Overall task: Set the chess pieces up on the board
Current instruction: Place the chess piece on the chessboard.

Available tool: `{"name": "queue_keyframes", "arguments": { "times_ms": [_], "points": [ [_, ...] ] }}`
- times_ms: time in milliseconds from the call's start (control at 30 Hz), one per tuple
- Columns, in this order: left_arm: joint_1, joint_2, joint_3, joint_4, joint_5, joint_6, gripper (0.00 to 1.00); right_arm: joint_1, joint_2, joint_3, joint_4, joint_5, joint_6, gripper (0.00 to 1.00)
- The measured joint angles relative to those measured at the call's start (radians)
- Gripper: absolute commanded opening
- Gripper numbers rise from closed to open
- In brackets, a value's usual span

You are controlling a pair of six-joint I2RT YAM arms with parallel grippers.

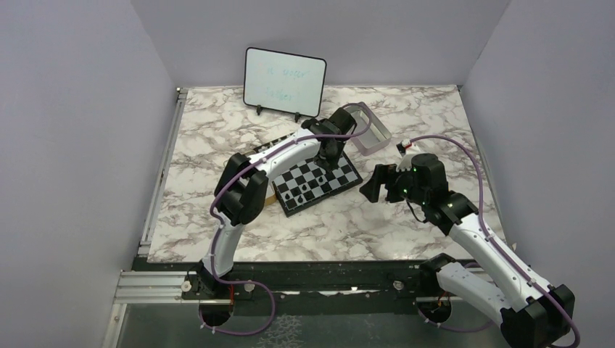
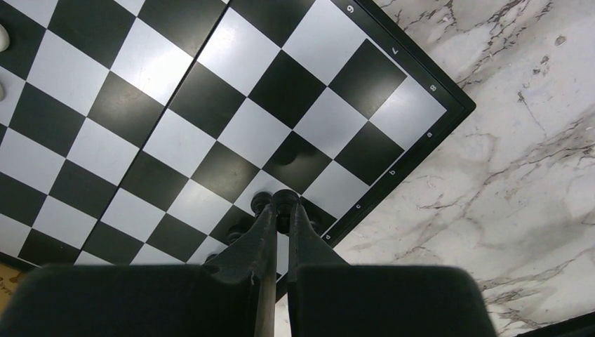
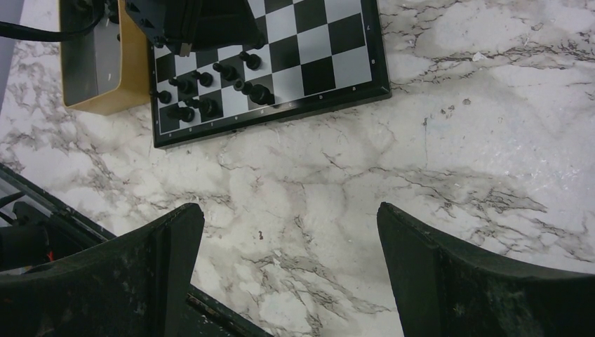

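Left gripper point(image 2: 279, 210) pinching shut on black chess piece point(image 2: 285, 199), holding it over edge row of board point(image 2: 414, 153) for placement; right gripper point(image 3: 288, 210) hanging open over marble table point(image 3: 456, 140), out of way.

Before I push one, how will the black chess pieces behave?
Likely tippy: the chess pieces stand taller than wide. Probably light, each smaller than a square of the board. The glossy surface may let them slide.

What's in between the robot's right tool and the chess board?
Nothing, just bare marble table. The right wrist view shows it best: from the open right tool up to the board there is only marble.
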State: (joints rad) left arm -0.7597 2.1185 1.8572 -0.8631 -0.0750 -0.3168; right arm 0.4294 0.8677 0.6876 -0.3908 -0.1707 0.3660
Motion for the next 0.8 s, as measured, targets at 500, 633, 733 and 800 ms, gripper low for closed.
{"name": "queue_keyframes", "arguments": {
  "times_ms": [500, 633, 733, 800],
  "points": [
    [-0.008, 0.051, 0.013, 0.0, 0.0, 0.0, 0.07, 0.0, 0.0, -0.007, 0.0, 0.001, 0.0, 1.0],
    [-0.01, 0.068, 0.021, -0.001, 0.001, 0.0, 0.07, 0.0, 0.0, -0.007, 0.0, 0.001, 0.0, 1.0],
    [-0.011, 0.08, 0.032, 0.0, 0.001, 0.0, 0.07, 0.0, 0.0, -0.007, 0.0, 0.001, 0.0, 1.0],
    [-0.011, 0.083, 0.034, 0.0, 0.001, 0.0, 0.07, 0.0, 0.0, -0.007, 0.0, 0.001, 0.0, 1.0]
  ]
}}
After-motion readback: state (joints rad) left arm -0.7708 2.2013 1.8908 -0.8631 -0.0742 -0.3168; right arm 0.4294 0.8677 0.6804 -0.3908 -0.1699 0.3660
